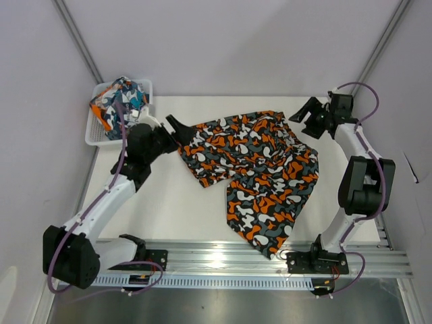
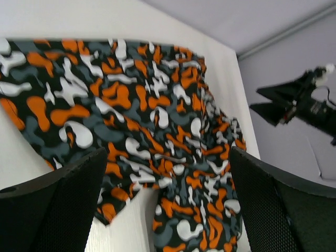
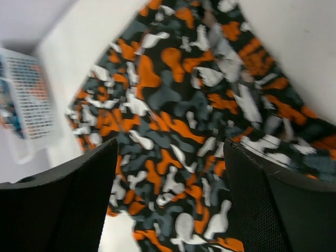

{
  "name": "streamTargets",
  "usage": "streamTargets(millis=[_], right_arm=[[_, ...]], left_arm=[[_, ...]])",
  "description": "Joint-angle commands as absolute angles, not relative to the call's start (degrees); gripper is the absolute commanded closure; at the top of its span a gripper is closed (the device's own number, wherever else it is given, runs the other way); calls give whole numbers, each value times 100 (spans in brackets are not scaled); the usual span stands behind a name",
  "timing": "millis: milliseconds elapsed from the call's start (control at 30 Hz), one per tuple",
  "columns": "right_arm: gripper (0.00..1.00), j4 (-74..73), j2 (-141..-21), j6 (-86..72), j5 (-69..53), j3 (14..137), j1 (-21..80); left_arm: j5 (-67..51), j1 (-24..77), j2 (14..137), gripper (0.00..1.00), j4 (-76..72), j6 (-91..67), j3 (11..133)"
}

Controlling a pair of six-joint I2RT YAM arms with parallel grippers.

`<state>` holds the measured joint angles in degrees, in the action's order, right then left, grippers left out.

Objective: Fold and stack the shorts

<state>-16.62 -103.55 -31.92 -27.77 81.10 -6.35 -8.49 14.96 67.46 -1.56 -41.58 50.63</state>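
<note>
1. Camouflage shorts [image 1: 253, 172] lie open and rumpled across the middle of the bench [image 1: 162, 216]. The print is orange, black, grey and white, and one leg trails down to the metal rail [image 1: 223, 255] at the near edge.
2. Left fingers [image 2: 58, 210] are spread wide and grip nothing. They sit right at the left edge of the camouflage fabric, but do not touch it.
3. Right fingers [image 3: 68, 205] stand apart as well, empty, at the far right corner of the same garment.
4. Over in the far left corner, the teal-and-orange shorts [image 1: 125, 98] sit bunched up inside the white mesh basket [image 1: 94, 138].
5. The two garments are well apart, neither one folded and nothing stacked.
</note>
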Motion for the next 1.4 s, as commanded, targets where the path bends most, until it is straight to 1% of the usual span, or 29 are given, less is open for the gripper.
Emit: streamTargets(millis=[0,67,100,133,233,367,500,567,600,667,700,733,767,800,833,933,967,1000,1033,1067,1133,1167,1233,1267,1367], right_arm=[[17,-2478,-10126,-2225,-1636,7919,-414],[10,-2706,-10003,-1952,-1153,7718,-308],[4,-2777,-9898,-1882,-969,7673,-177],[1,-2864,-9879,-1750,-488,7629,-97],[0,-3172,-10045,-1696,278,7576,-18],[1,-3182,-10371,-1784,422,7532,-18],[12,-3357,-10433,-1898,553,7445,281],[17,-3331,-10249,-2029,606,7068,518],[28,-3322,-10178,-2082,641,6919,588],[39,-3209,-9880,-2214,642,6383,877],[51,-3130,-9757,-2311,572,6207,1009],[58,-3042,-9643,-2390,563,6040,1150],[67,-2998,-9433,-2460,580,5751,1499],[72,-2980,-9352,-2626,641,5661,1686],[75,-2979,-9282,-2732,668,5582,1879],[77,-2814,-8948,-3205,536,5309,2670],[76,-2769,-8860,-3365,527,5282,2881],[73,-2638,-8729,-3497,414,5291,3361],[68,-2585,-8693,-3663,317,5343,3601],[53,-2567,-8675,-3709,247,5422,3812],[45,-2802,-8657,-3744,298,5852,4278],[36,-2952,-8631,-3735,525,6001,4350],[28,-3260,-8387,-3657,667,6240,4351],[17,-3330,-8280,-3543,798,6266,4307],[7,-3620,-8060,-3210,1089,6311,4017]], left_arm=[[-239,2055,6399,1,237,-4175,4510],[25,2460,6206,1,316,-4201,4334],[209,2583,6162,1,377,-4210,4281],[281,2793,6152,1,413,-4219,4263],[343,3110,6231,1,509,-4236,4184],[545,3489,6319,1,563,-4254,4070],[624,3639,6346,1,668,-4219,4043],[685,3639,6354,1,755,-4158,4087],[738,3639,6363,1,860,-4096,4157],[861,3639,6381,1,958,-4026,4314],[896,3595,6433,1,1089,-3947,4350],[870,3543,6468,1,1151,-3920,4472],[792,3481,6504,1,1221,-3894,4569],[678,3280,6539,1,1239,-3876,4605],[555,3174,6600,1,1257,-3867,4719],[238,2787,6662,1,1309,-3823,4825],[194,2725,6662,1,1310,-3762,4860],[202,2620,6671,1,1327,-3727,4895],[220,2584,6688,1,1362,-3683,4965],[211,2549,6732,1,1423,-3613,5035],[159,2487,6776,1,1468,-3551,5115],[45,2487,6785,1,1416,-3464,5150],[-192,2513,6768,1,1345,-3410,5133],[-263,2540,6733,1,1284,-3341,5115],[-264,2838,6689,1,1318,-3208,5089]])
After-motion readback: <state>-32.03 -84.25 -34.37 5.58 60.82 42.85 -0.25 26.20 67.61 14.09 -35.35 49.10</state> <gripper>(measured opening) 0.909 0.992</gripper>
